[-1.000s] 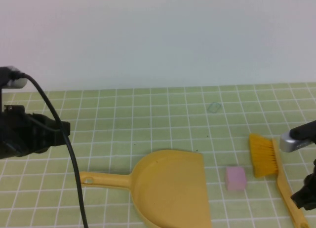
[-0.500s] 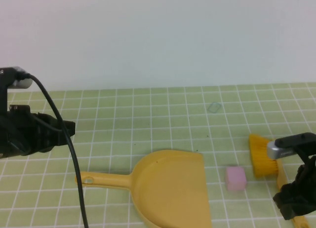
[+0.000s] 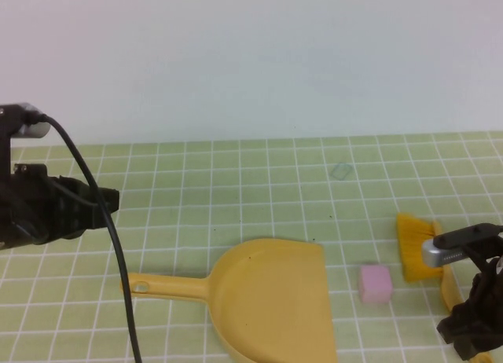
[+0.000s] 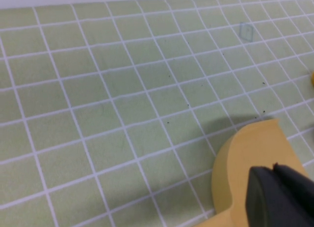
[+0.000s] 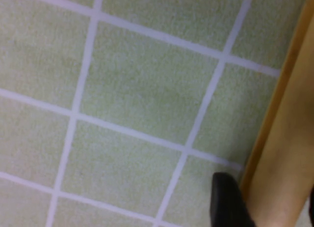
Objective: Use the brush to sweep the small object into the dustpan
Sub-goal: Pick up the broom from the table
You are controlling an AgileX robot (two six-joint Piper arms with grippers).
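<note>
green tiled worktop (image 3: 236, 190) under a pale wall. right end effector (image 3: 471, 331) sits low at the near right over the brush (image 3: 420, 249) handle; the wrist view shows a finger (image 5: 226, 203) beside the handle, but i cannot tell if it grips. left end effector (image 3: 94, 204), far left, state unclear. pink small object (image 3: 376, 283) lies between bristles and dustpan (image 3: 271, 296). a loose hold could let the brush twist and miss.

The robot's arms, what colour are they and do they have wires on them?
Both arms are black. The left gripper, at the table's left side, has a thick black cable looping over it and a silver cap on top. The right gripper, low over the brush handle, has a silver-grey cap.
</note>
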